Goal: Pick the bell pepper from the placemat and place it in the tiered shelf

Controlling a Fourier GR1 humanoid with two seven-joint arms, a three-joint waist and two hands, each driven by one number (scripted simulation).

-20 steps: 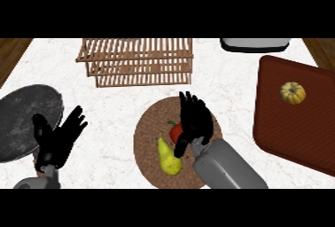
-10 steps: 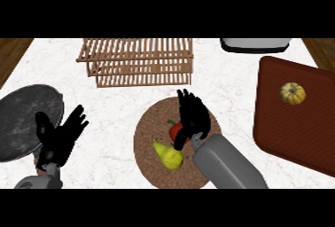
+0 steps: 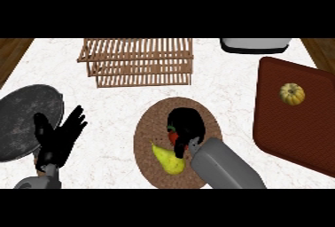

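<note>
Right hand [image 3: 186, 128] sits on the round placemat [image 3: 147, 133], fingers curled down over the bell pepper [image 3: 173, 137]. Only a sliver of red with a bit of green at the top shows at the hand's left edge; the rest is hidden under the palm. Reads as grasping the pepper, though how far the fingers wrap round it cannot be seen.

Pepper location: on the placemat, near its centre, not lifted as far as can be judged. A yellow pear [image 3: 168, 158] lies just beside it, towards the lower edge, its narrow end pointing up-left and close to the hand.

Left hand [image 3: 59, 137] is released, fingers straight and spread, resting at the view's left beside the dark round pan [image 3: 26, 119]. It is well apart from the pepper, so the right hand is the working one.

Key relation: the tiered shelf [image 3: 138, 62] lies straight ahead of the placemat, towards the surface's far edge and slightly left. Judged next move: lift, then carry forward and a little left.

Elsewhere: a small squash [image 3: 292, 93] on the reddish board [image 3: 288, 128] at right.
</note>
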